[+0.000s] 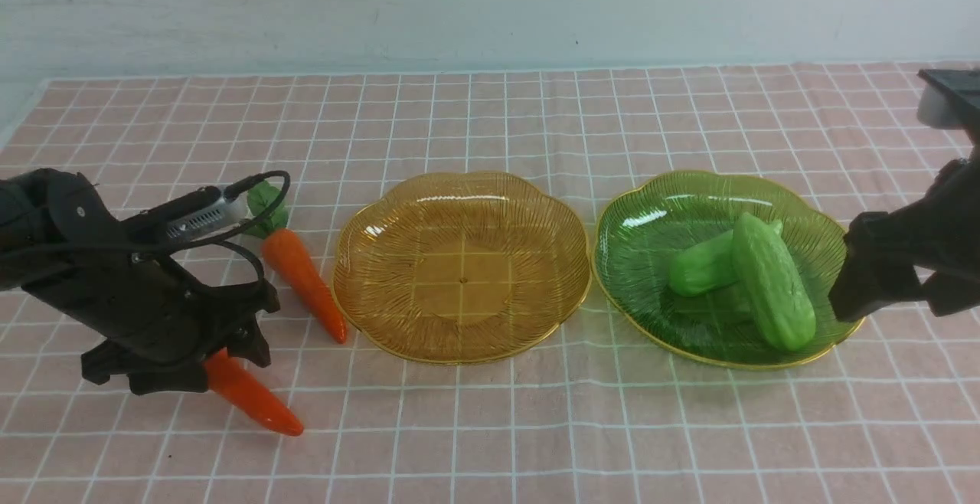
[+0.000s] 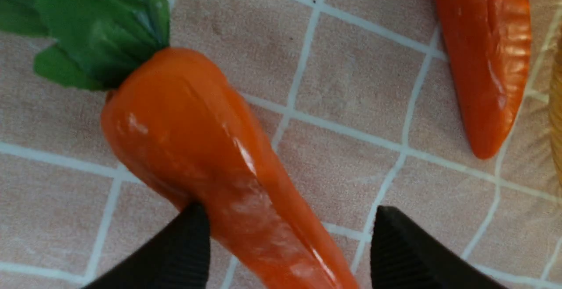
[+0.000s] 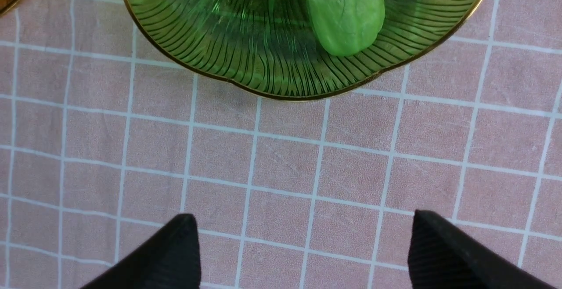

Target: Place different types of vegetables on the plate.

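One orange carrot (image 2: 197, 148) with green leaves lies on the checked cloth between the fingers of my left gripper (image 2: 290, 218). One finger touches its side and the other stands apart, so the gripper is open. From the front, that carrot (image 1: 256, 400) pokes out from under the left gripper (image 1: 191, 370). A second carrot (image 1: 302, 282) lies beside the amber plate (image 1: 367, 305), which holds nothing. Two light-green cucumbers (image 1: 769, 282) rest crossed in the green plate (image 1: 635, 205). My right gripper (image 3: 303, 223) hangs open over bare cloth beside the green plate (image 3: 281, 91).
Pink checked cloth covers the table up to a pale wall at the back. The two plates sit side by side in the middle, almost touching. The right arm (image 1: 903, 259) stands just off the green plate's right rim.
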`<state>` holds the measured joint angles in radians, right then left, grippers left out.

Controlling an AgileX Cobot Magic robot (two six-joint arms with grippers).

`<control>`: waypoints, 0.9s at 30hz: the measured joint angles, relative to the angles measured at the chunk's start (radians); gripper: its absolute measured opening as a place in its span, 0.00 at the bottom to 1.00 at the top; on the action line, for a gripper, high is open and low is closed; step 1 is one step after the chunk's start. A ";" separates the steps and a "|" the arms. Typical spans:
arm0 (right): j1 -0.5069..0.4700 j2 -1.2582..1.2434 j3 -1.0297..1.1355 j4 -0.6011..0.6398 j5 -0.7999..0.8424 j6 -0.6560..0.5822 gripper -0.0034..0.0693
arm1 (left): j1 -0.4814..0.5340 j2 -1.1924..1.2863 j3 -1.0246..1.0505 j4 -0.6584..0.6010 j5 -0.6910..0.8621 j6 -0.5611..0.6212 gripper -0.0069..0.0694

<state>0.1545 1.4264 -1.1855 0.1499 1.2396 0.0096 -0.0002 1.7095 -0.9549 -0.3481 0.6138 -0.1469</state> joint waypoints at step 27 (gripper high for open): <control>0.000 0.000 0.001 0.037 0.000 -0.034 0.84 | -0.126 -0.021 -0.302 -0.040 0.302 0.060 0.31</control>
<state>0.1545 1.4264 -1.1844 0.1871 1.2396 -0.0248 -0.1260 1.6887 -1.2573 -0.3885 0.9160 -0.0873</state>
